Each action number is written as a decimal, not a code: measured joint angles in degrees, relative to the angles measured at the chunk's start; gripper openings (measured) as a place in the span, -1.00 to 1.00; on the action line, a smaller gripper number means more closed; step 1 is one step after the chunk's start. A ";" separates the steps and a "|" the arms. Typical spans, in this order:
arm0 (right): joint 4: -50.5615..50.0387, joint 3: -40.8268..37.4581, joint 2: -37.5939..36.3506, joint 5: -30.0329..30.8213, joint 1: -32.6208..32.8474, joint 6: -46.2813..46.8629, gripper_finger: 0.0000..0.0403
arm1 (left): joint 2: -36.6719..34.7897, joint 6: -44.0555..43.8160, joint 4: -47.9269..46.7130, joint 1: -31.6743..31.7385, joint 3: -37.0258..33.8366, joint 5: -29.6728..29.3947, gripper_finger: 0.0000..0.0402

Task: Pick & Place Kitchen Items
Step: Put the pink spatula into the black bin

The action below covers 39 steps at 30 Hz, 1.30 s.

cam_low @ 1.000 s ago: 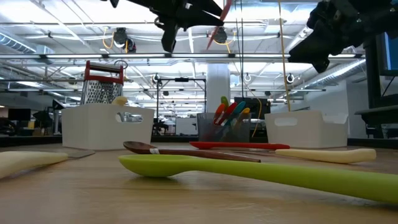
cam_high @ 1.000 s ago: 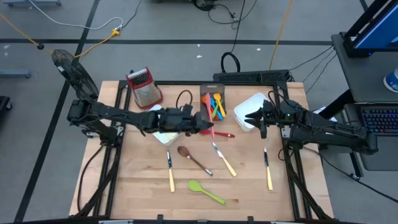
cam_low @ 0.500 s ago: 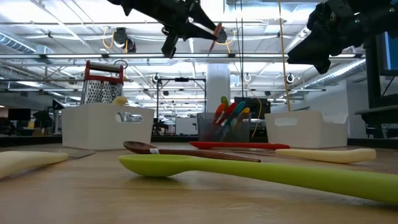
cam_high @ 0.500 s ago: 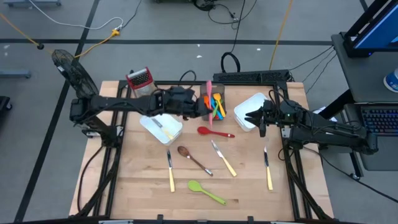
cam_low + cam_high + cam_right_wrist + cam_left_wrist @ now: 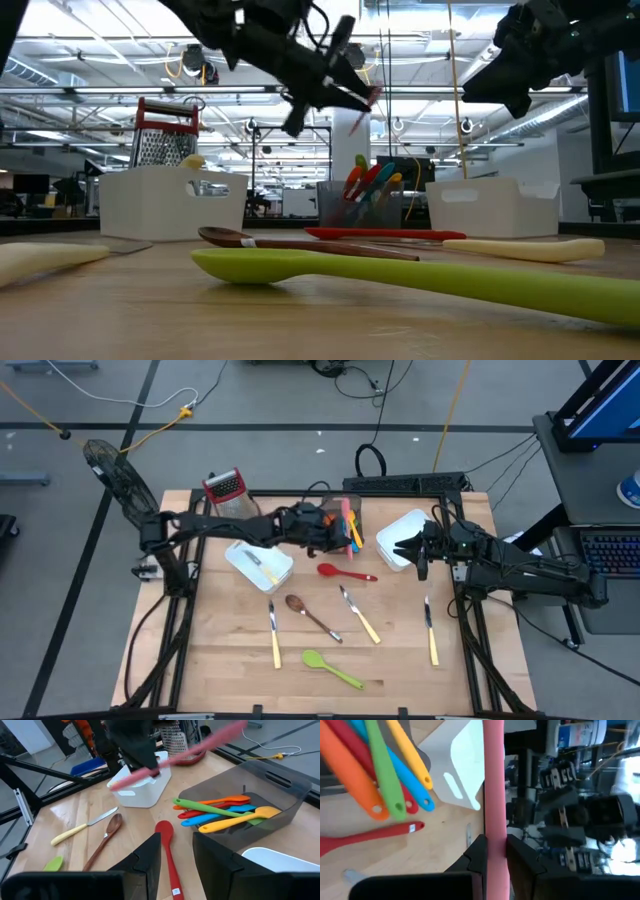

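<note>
left pincer (image 5: 335, 534) pinching pink spatula (image 5: 493, 785) over dark grey bin (image 5: 280, 782) at bench back edge | right pincer (image 5: 412, 547) spread, idle over white bin (image 5: 392, 536) | loose: red spoon (image 5: 340, 572), brown spoon (image 5: 310, 613), green spoon (image 5: 330, 667), three knives, so roughly halfway

Box grater (image 5: 229, 497): stood upright at the table's far left corner, red-topped, metal.
White bin, left (image 5: 258, 566): sat near the grater, tilted to the table's edges.
Dark grey bin (image 5: 341, 512): sat at the far edge's middle.
White bin, right (image 5: 404, 538): sat just beside the grey one.
Table (image 5: 240, 680): pale wood, dark frame.
Fan (image 5: 118, 475): stood off the far left corner.
</note>
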 joint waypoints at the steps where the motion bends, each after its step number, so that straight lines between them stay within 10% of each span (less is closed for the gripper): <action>1: 0.00 0.00 0.00 0.00 0.00 -0.37 -0.48 | 1.15 -1.20 1.09 0.23 0.25 0.24 -0.76; 15: -0.52 0.00 0.02 -0.07 0.00 -0.59 -0.48 | 16.22 0.42 -22.12 3.47 23.18 9.22 -0.76; 39: -0.87 0.00 0.00 -0.23 -0.02 -3.84 -0.48 | 16.40 -7.49 -31.07 10.55 23.45 14.27 -0.76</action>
